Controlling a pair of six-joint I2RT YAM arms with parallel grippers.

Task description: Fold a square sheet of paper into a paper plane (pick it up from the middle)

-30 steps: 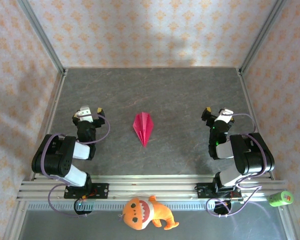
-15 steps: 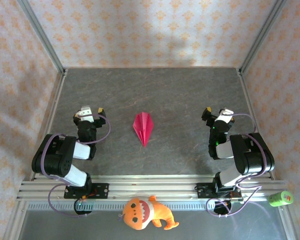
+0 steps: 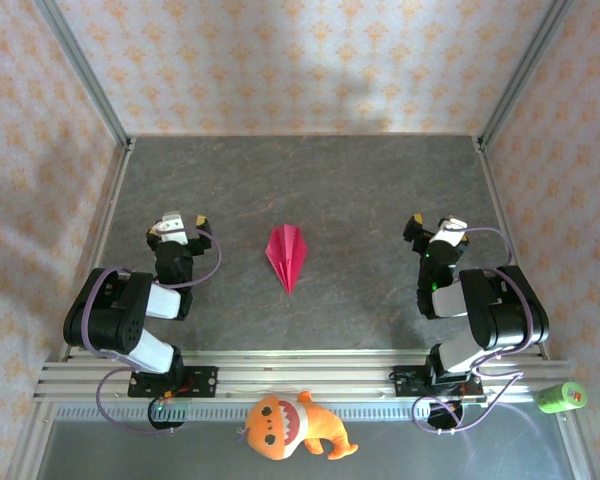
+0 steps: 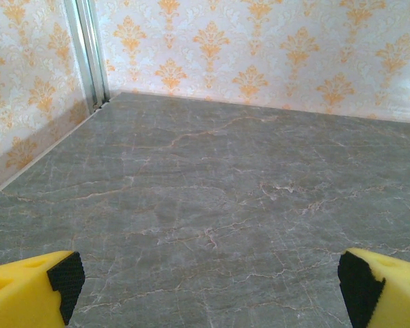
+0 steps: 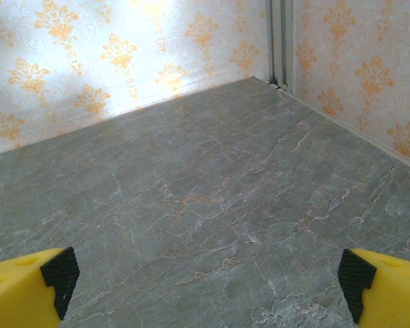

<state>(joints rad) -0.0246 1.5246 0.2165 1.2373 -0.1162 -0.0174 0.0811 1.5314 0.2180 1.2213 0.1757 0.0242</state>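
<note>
Pink paper plane (image 3: pixel 287 256) flat on table (image 3: pixel 360 190), ctr, betw. arms. L gripper (image 3: pixel 183 223) & R gripper (image 3: pixel 432 225): fingers wide apart, clear of it.

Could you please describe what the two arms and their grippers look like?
The left arm and right arm are both built of chunky black housings joined by white link segments, and each trails a looping purple cable. The left gripper and right gripper have blocky yellow fingers faced with black pads. No markings are legible.
</note>
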